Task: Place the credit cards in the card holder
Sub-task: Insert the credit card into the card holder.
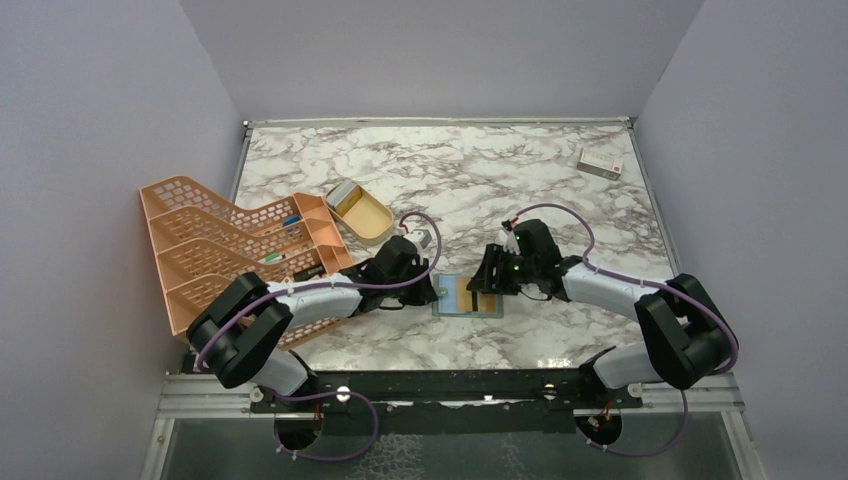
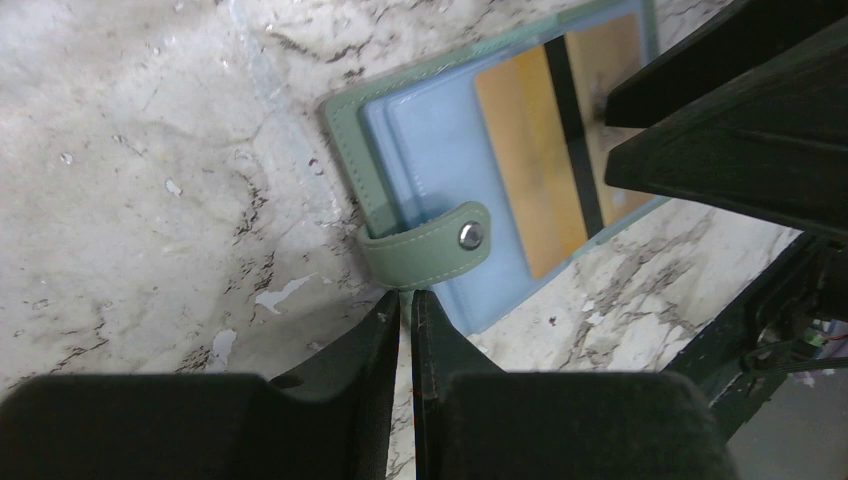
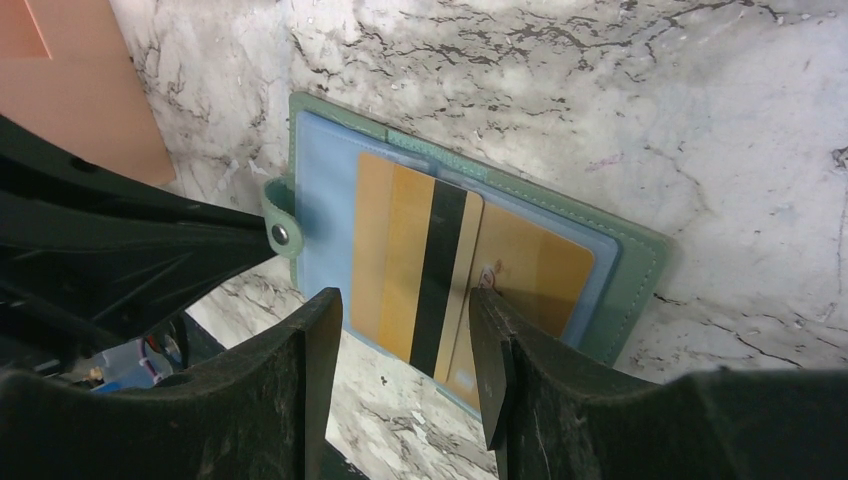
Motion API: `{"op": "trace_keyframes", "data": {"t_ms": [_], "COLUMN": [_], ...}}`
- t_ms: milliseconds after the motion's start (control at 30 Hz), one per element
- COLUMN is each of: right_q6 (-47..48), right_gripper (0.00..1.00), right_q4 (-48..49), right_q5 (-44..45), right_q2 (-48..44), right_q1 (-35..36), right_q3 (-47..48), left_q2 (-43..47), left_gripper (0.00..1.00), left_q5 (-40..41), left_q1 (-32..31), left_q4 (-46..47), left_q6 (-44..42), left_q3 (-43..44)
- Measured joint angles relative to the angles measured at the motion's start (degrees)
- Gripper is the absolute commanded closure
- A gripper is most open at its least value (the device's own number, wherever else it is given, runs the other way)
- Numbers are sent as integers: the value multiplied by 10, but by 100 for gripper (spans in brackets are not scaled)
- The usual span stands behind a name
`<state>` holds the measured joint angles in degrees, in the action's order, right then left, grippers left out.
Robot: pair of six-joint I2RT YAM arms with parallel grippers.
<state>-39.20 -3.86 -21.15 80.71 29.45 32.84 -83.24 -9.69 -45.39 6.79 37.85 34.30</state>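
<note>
A: Where does the card holder (image 1: 452, 294) lie?

B: It lies opened flat on the marble worktop (image 1: 480, 170), between the two arms. Its pale blue inside faces up, with the grey-green edge showing round it.

A: And the credit cards (image 3: 400, 250)?

B: They are on that inner face. One tan-orange card with a black stripe lies across the middle. A second sits beside it on the right half, seemingly under a clear pocket, though the right wrist view is not sharp enough to be sure.

A: The left pincer (image 2: 405, 297)?

B: It is clenched to a sliver, its tips just at the base of the snap tab (image 2: 430, 245), which curls over the holder's edge.

A: The right pincer (image 3: 402, 296)?

B: It is released and grasps nothing. Its fingers (image 3: 315, 340) stand spread just over the cards, straddling the striped one.

A: Anything else there?

B: An orange mesh rack (image 1: 230, 240) stands at the left with a gold tin (image 1: 360, 212) beside it. A white box (image 1: 600, 162) sits in the far right corner, well apart.
</note>
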Motion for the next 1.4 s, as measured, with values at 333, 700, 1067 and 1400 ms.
{"op": "trace_keyframes", "data": {"t_ms": [333,700,1067,1400], "right_q6": [-22,-44,-61,-54], "right_gripper": [49,49,49,50], "right_q4": [26,72,120,48], "right_q5": [3,-12,-51,-16], "right_q2": [11,30,42,7], "right_q1": [19,28,33,35], "right_q3": [-2,-4,-14,-11], "left_q2": [-30,-30,-30,-22], "left_gripper": [90,90,90,87], "left_q5": [-14,-15,-30,-34], "left_q1": [2,2,2,2], "left_q4": [31,43,56,65], "left_q6": [2,2,13,23], "left_q3": [-11,-17,-23,-33]}}
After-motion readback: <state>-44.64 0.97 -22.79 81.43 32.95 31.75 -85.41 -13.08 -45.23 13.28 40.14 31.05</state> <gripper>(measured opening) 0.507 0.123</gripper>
